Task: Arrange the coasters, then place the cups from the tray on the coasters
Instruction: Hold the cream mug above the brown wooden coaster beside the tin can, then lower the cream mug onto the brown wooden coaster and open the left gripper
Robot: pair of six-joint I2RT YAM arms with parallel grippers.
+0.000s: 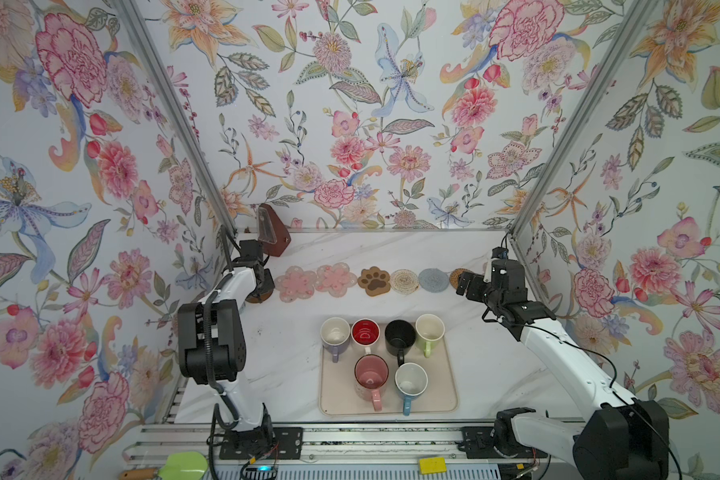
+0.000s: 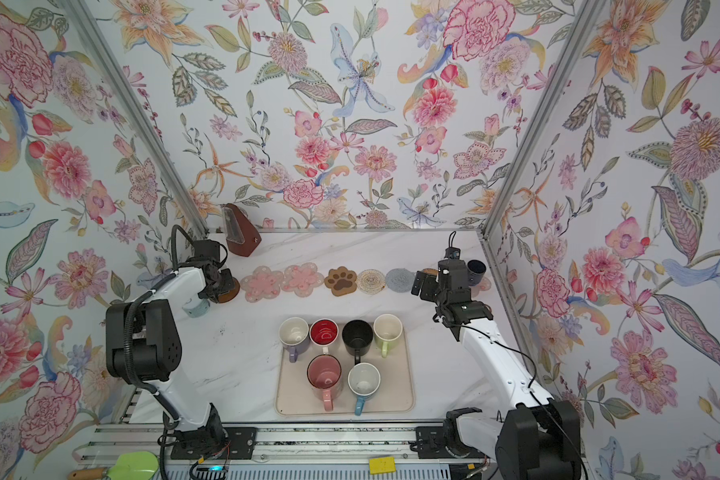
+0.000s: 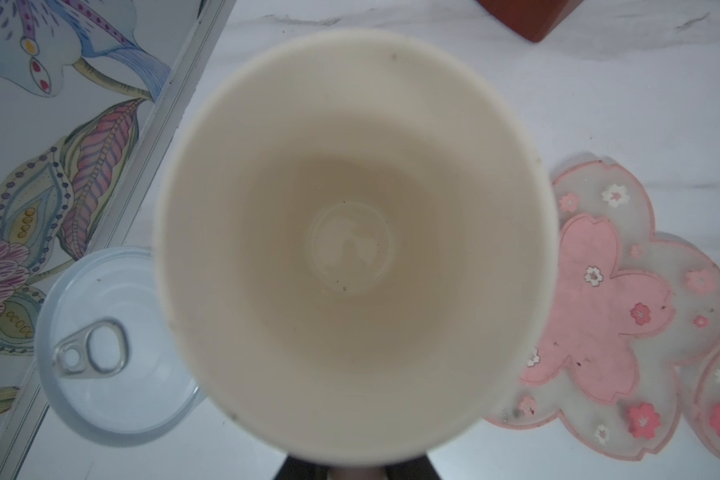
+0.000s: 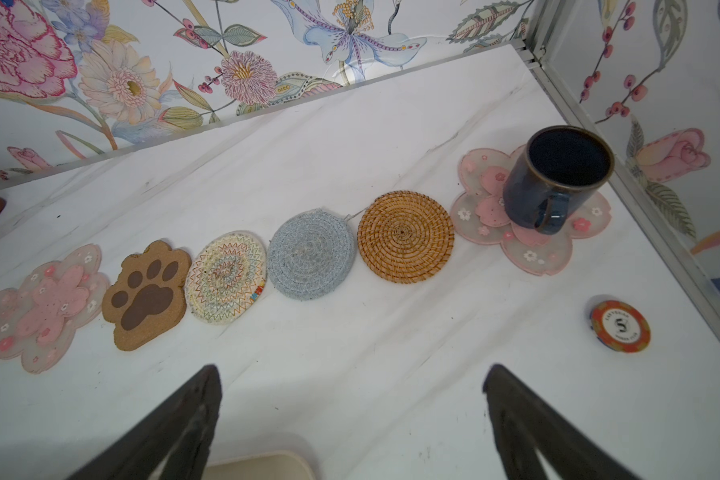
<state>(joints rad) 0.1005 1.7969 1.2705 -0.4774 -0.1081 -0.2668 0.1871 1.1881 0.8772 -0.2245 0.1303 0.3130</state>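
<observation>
— Where was the cream cup?
— At the left end of the coasters, above the brown disc, my left gripper clamped shut on it. My right gripper hung spread wide, empty, near the rattan coaster

I see a cream mug, a navy mug, pink flower coaster, tan rattan coaster, grey woven coaster, brown paw coaster.

Robot lab cell, not a home: floral-papered panels in aluminium framing around a marble-look counter, left arm and right arm bolted to a rail along its near edge.
</observation>
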